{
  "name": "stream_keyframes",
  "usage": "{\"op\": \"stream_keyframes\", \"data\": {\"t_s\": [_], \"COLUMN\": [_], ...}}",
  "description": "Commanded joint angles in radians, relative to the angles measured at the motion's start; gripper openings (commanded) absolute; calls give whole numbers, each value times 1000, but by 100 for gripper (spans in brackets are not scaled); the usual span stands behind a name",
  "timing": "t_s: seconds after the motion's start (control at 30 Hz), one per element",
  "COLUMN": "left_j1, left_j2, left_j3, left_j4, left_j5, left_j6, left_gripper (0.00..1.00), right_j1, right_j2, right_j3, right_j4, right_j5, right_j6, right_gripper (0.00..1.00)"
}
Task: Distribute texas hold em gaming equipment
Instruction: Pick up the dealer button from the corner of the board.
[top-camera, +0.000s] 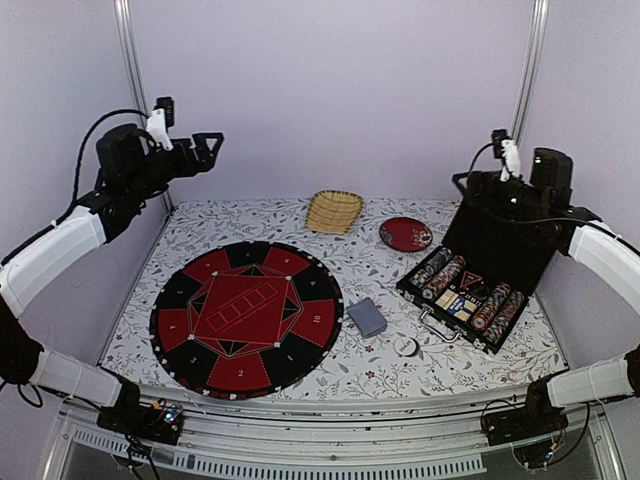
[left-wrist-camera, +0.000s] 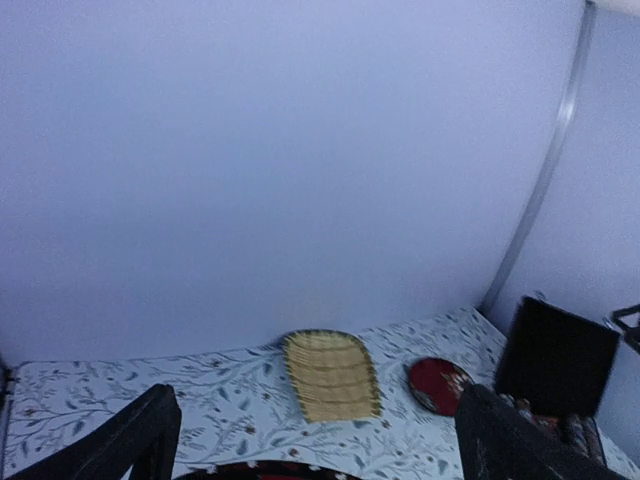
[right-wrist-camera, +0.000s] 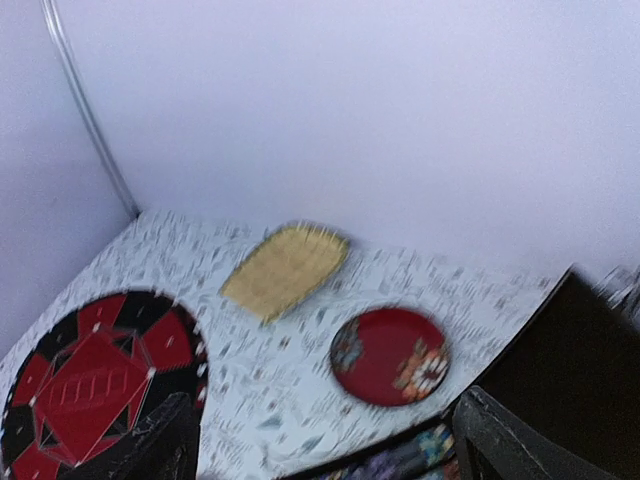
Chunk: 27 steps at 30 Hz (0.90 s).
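Showing only from overhead: card deck (top-camera: 367, 317) and white button (top-camera: 406, 346)

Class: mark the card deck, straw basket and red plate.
card deck (top-camera: 367, 317), top view, middle of its blue-grey back
straw basket (left-wrist-camera: 331, 375), left wrist view, bare woven floor
red plate (right-wrist-camera: 389, 356), right wrist view, middle of its face

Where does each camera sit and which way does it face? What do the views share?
Top external: above and behind the bases, looking down on the table; both arms show, with the round mat, card deck and chip case.
Left wrist: held high on the left, facing the back wall and the table's far edge; left fingers at the bottom corners, apart.
Right wrist: held high on the right, angled down at the far table; right fingers at the bottom corners, apart.
Shared: all three show the straw basket and red plate.
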Motion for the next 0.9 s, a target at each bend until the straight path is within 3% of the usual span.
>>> {"op": "stream_keyframes", "data": {"t_s": [0.0,0.17,0.33,0.63,0.87], "left_j1": [-123,-196,-207,-207,-207], "left_j2": [53,89,125,130,130], "left_j3": [116,108,47,3,-8], "left_j4": [-416,-504,-465,-450,-444], "left_j5": [170,52,46,37,56], "left_j6": [119,212,212,245,251], "left_gripper": [98,98,98,98,98], "right_j1": [246,480,669,747,752], "right_j2": [88,224,339,543,582], "right_j3": [40,64,73,118,148], "right_j4": [-563,-823,-875,-950,-906], "right_j5": [182,317,312,408,417], "right_j6": [66,205,302,354,331], "right_gripper": [88,82,82,83,79]}}
